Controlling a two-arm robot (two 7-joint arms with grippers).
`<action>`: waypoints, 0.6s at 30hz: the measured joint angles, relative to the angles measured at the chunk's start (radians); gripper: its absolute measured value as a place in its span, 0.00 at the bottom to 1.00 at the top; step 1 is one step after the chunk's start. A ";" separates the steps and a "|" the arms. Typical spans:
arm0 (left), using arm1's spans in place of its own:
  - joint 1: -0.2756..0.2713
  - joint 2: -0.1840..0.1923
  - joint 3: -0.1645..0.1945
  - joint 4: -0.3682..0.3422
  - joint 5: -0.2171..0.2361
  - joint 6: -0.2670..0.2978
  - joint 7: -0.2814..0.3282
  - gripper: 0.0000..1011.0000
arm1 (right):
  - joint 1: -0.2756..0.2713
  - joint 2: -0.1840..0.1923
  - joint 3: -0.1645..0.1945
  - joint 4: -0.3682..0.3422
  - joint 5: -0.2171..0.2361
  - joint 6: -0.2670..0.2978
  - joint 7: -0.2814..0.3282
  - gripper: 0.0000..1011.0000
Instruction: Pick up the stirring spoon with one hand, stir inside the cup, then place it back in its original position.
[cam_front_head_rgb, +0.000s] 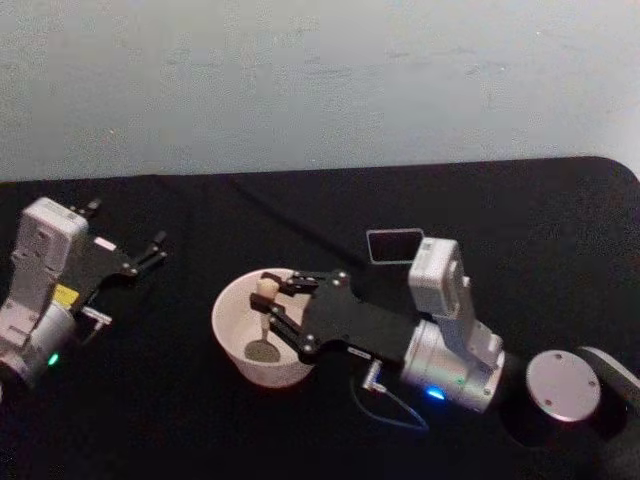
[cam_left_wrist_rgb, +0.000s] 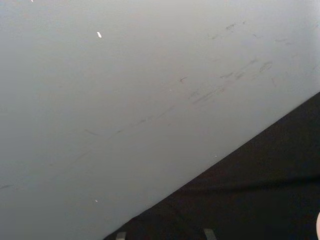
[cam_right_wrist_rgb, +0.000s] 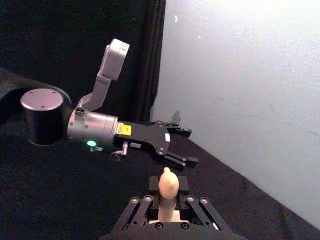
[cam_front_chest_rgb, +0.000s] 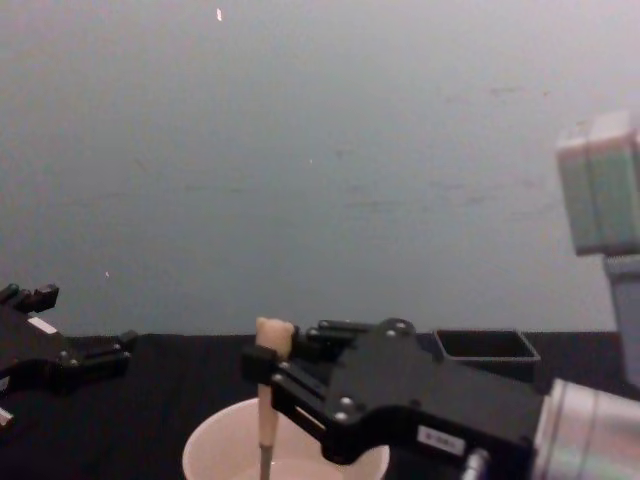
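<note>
The stirring spoon (cam_front_head_rgb: 263, 328) is a slim cream stick with a small rounded knob on top. It stands nearly upright in the cup (cam_front_head_rgb: 226, 312), its little bowl end down at the bottom. The cup is wide, round and cream-white with a thin rim and smooth walls. The right gripper (cam_front_head_rgb: 268, 303), black and angular on a silver cylindrical wrist, reaches over the cup's right rim, its jaws clamped on the spoon just below the knob. Its body hides the right side of the cup.

A dark grey square holder (cam_front_head_rgb: 395, 245) sits just behind the right arm on the black cloth table (cam_front_head_rgb: 500, 210). The left gripper (cam_front_head_rgb: 150, 250) hangs well to the left, jaws apart and empty. A plain pale wall (cam_front_head_rgb: 320, 80) with faint scuffs stands behind the table.
</note>
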 joint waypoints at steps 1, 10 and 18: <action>0.000 0.000 0.000 0.000 0.000 0.000 0.000 0.99 | 0.010 -0.010 -0.004 0.012 -0.005 -0.003 -0.005 0.21; 0.000 0.000 0.000 0.000 0.000 0.000 0.000 0.99 | 0.071 -0.070 0.001 0.105 -0.039 -0.018 -0.063 0.21; 0.000 0.000 0.000 0.000 0.000 0.000 0.000 0.99 | 0.091 -0.084 0.026 0.145 -0.055 -0.020 -0.091 0.21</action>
